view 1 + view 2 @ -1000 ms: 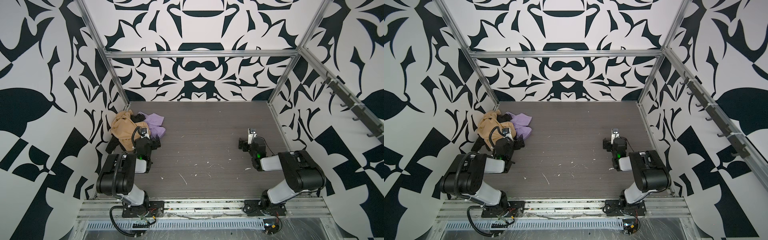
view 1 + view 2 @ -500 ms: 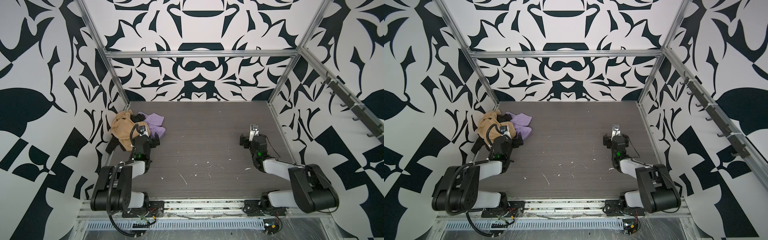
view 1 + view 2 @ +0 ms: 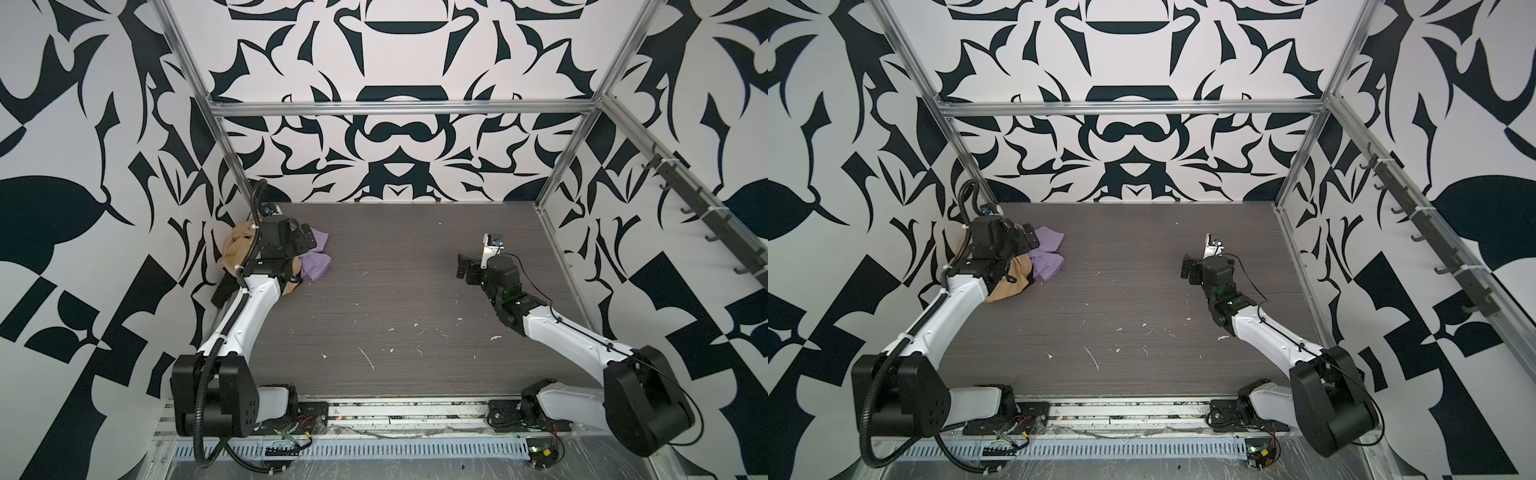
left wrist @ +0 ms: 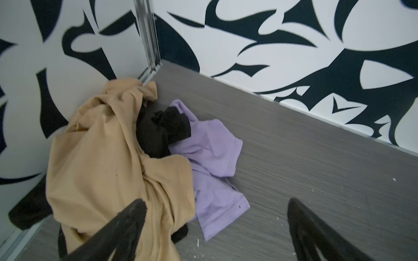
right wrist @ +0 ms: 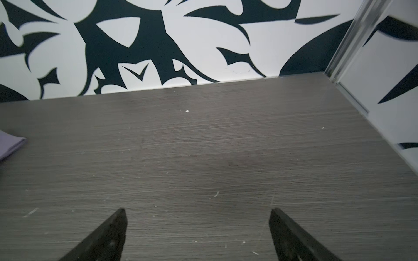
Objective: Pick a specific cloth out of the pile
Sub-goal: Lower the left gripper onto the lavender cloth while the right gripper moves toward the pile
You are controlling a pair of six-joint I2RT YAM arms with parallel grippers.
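Both arms wear glossy white shells between matte black joint housings, and the bulkiest black housing sits nearest the mounting rail (image 3: 395, 419). The left arm (image 3: 249, 307) carries a ribbed black cable hose (image 3: 198, 411) fastened with white ties. The right arm (image 3: 561, 332) has a thin black cable (image 3: 582, 329) and, farthest from the rail, a small green light (image 3: 504, 293) and a white camera bracket (image 3: 487, 249). The fingers (image 4: 132, 217) are black and taper to points.

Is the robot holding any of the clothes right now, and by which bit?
No, nothing is held. The left gripper is open above the pile, by the purple cloth; the right gripper is open over the table.
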